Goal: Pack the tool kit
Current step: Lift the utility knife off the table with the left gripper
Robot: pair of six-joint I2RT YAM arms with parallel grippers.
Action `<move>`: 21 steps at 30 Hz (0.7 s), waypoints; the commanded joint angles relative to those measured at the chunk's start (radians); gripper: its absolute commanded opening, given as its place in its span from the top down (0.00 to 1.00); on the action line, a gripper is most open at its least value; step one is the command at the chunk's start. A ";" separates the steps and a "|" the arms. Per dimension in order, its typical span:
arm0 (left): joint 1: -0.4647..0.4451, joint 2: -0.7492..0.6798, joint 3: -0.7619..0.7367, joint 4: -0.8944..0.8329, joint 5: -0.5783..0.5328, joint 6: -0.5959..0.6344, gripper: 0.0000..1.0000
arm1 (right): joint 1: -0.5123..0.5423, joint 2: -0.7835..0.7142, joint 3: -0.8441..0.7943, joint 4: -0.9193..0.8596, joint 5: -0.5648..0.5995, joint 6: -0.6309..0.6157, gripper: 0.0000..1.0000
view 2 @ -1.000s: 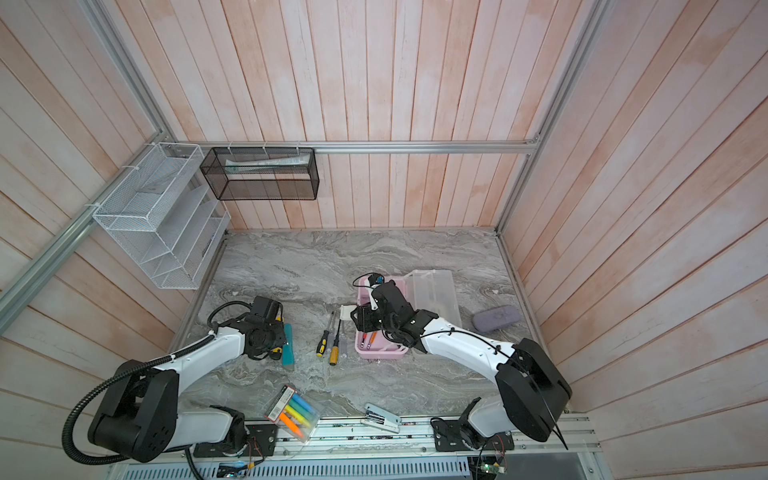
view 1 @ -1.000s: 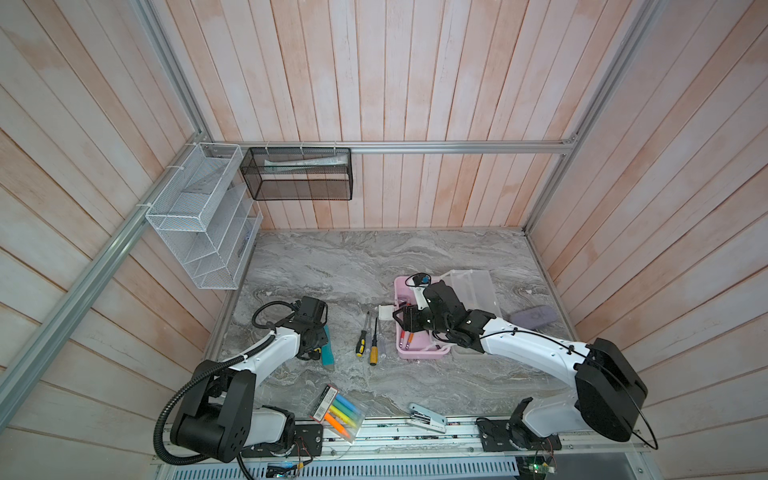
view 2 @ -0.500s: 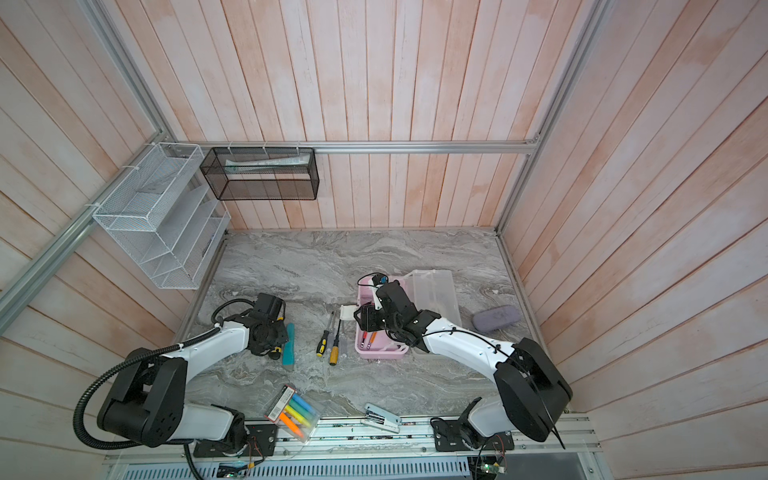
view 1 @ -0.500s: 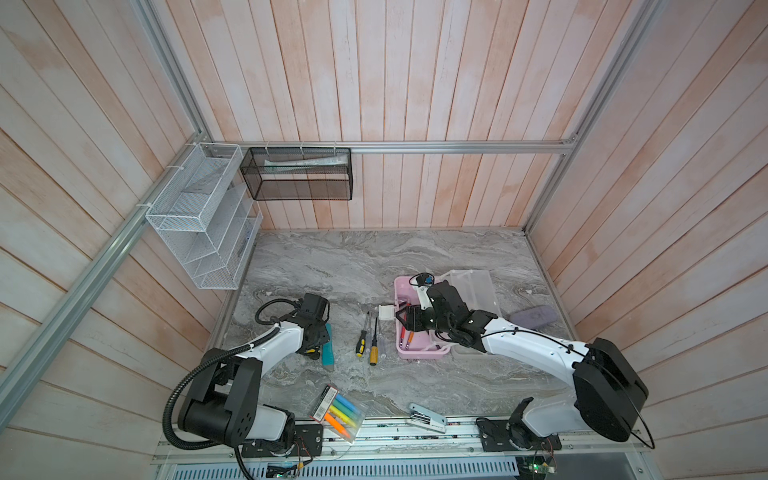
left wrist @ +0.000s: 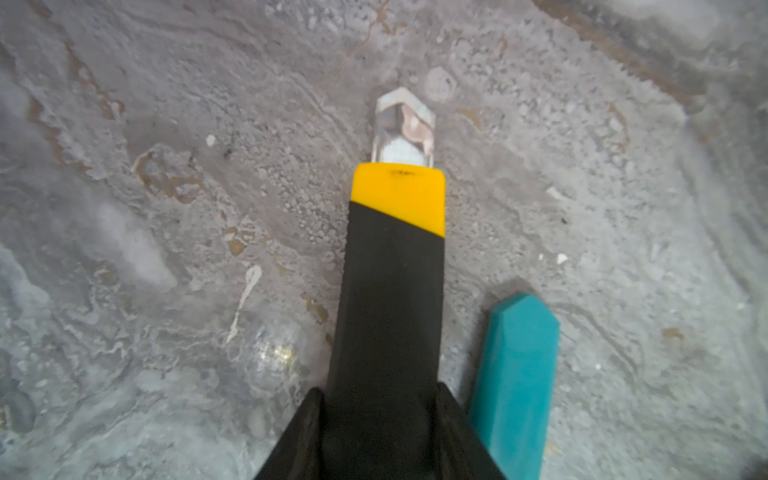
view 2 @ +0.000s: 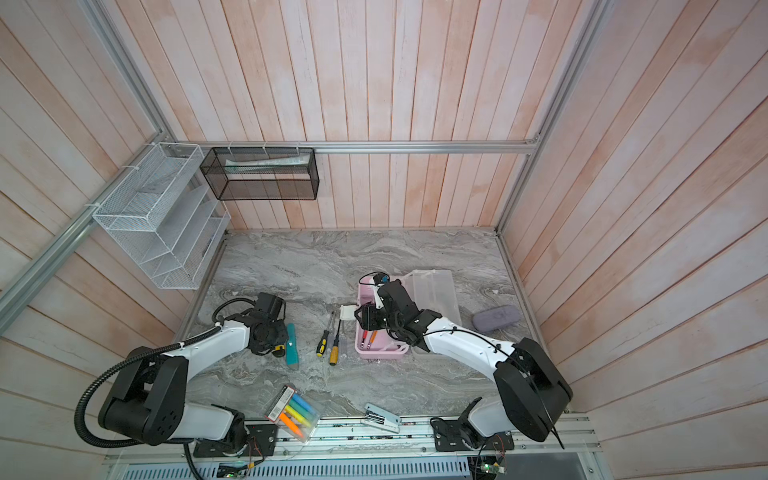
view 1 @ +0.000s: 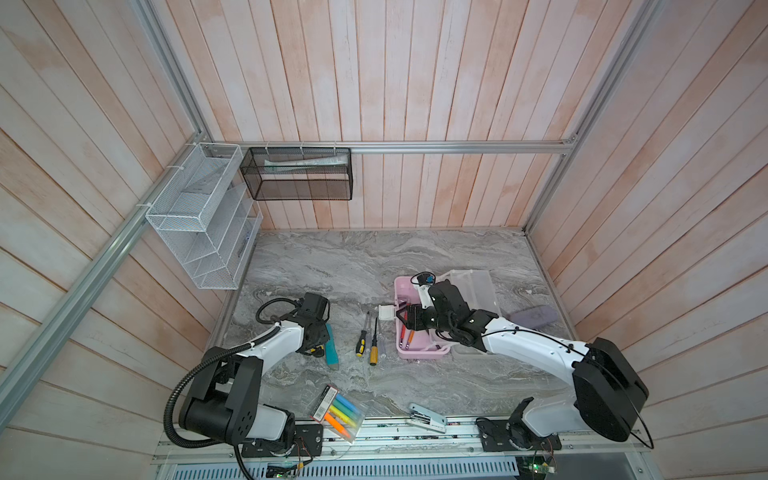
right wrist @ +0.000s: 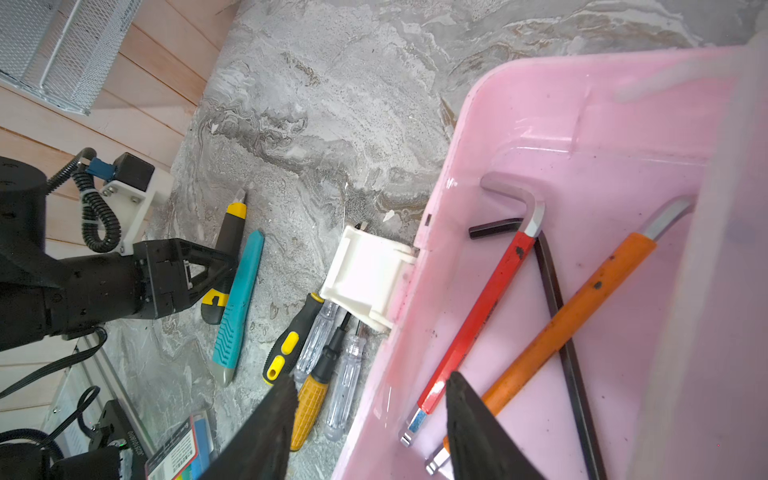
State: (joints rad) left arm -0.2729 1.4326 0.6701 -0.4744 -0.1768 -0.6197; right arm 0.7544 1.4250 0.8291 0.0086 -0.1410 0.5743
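Careful, your left gripper (left wrist: 380,403) is pinching the black knife (left wrist: 390,291) just beside the teal knife (left wrist: 515,365), risking dragging both, while your right gripper (right wrist: 372,376) is hanging spread, empty.

both top views look steeply down from high above the 6 o'clock edge onto the whole marble table (view 1: 374,266), nearly identical. left wrist cam is very close, facing along the black-and-yellow knife (left wrist: 390,291), teal knife (left wrist: 515,374) at 4 o'clock. right wrist cam is close over the pink box (right wrist: 540,124) and shares both knives at 9 o'clock.
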 commanded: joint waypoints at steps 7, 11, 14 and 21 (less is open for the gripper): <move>0.003 0.038 0.026 0.001 0.002 0.005 0.57 | -0.012 0.024 -0.013 0.027 -0.020 -0.001 0.44; 0.004 0.035 0.025 0.001 0.003 0.006 0.66 | -0.015 0.029 -0.007 0.026 -0.023 -0.002 0.44; 0.003 0.029 0.026 0.000 0.001 0.010 0.73 | -0.016 0.033 -0.002 0.026 -0.027 -0.002 0.44; 0.004 -0.036 0.064 -0.054 -0.012 0.019 0.86 | -0.022 0.023 0.019 0.013 -0.026 -0.005 0.44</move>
State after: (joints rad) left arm -0.2729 1.4414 0.6960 -0.4950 -0.1764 -0.6109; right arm 0.7403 1.4479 0.8291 0.0231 -0.1593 0.5747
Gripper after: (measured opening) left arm 0.393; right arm 0.563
